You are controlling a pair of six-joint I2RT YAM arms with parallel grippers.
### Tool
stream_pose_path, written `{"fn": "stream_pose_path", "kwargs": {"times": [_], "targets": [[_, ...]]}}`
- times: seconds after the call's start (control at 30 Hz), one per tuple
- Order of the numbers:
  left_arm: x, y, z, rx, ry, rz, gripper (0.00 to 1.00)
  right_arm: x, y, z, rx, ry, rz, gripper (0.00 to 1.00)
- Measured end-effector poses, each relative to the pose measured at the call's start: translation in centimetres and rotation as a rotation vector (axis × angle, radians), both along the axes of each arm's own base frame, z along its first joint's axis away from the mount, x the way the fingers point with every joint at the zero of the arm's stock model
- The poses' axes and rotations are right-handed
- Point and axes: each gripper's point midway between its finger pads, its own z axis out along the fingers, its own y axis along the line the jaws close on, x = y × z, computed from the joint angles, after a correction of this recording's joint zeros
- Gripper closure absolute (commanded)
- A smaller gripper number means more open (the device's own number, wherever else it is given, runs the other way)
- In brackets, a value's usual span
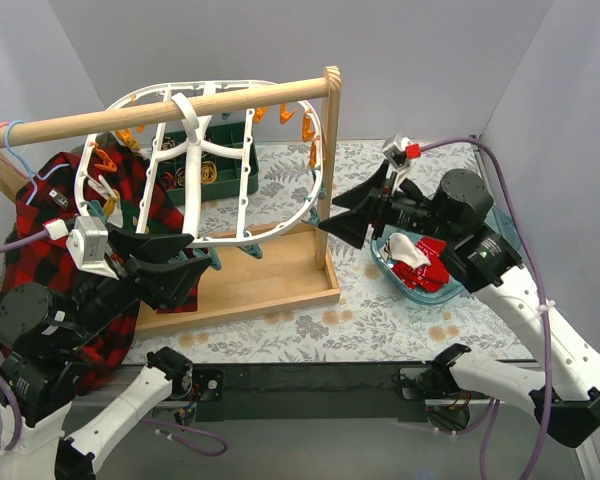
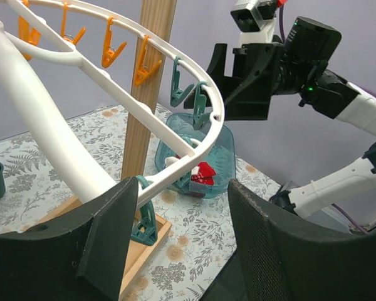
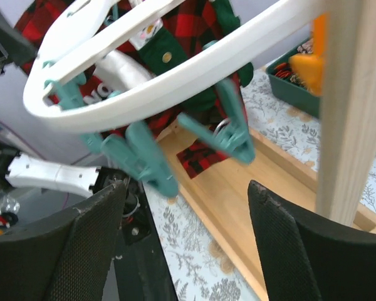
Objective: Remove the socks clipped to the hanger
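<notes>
From above, we see the hanger [image 1: 280,228] on its wooden rail [image 1: 180,105]. The left gripper [image 1: 195,255] at its near-left rim and the right gripper [image 1: 332,213] at its right rim both gape, empty. Red socks [image 1: 420,262] lie in a bin [image 1: 432,288] right of the hanger.

The left wrist view shows bare clips [image 2: 197,103] along the hanger's rim (no sock there).

The right wrist view shows bare clips hanging beneath the hanger.

Setting: robotics laboratory test cell. Evidence: plain pale grey panel walls [image 1: 430,60] boxing in a table under a grey floral-print cloth [image 1: 380,320]; two white-and-black robot arms [image 1: 550,340] with purple cables [image 1: 455,141] bolted at its near edge. Household props staged on top: light wooden rail stand [image 1: 180,105], white plastic oval drying frame [image 1: 243,190].
</notes>
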Motion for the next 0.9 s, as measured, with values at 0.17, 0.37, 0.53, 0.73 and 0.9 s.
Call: {"fn": "stream_pose_path", "kwargs": {"times": [0.17,0.37,0.53,0.73,0.9], "targets": [[-0.1,-0.1,0.1,-0.004,0.001,-0.008,0.43,-4.9,1.1,-0.6,-0.035,-0.055,0.071,0.12],[-0.1,-0.1,0.0,-0.005,0.003,-0.010,0.44,-9.6,3.6,-2.0,-0.079,-0.112,0.143,0.10],[-0.1,-0.2,0.0,-0.007,0.004,-0.013,0.44,-11.6,6.6,-3.8,-0.110,-0.195,0.156,0.09],[-0.2,-0.2,0.1,-0.010,0.002,-0.014,0.44,-10.2,10.6,-4.2,-0.104,-0.307,0.041,0.05],[-0.2,-0.2,0.2,-0.012,0.001,-0.014,0.44,-7.3,11.3,-3.6,-0.084,-0.381,-0.123,0.06]]}}
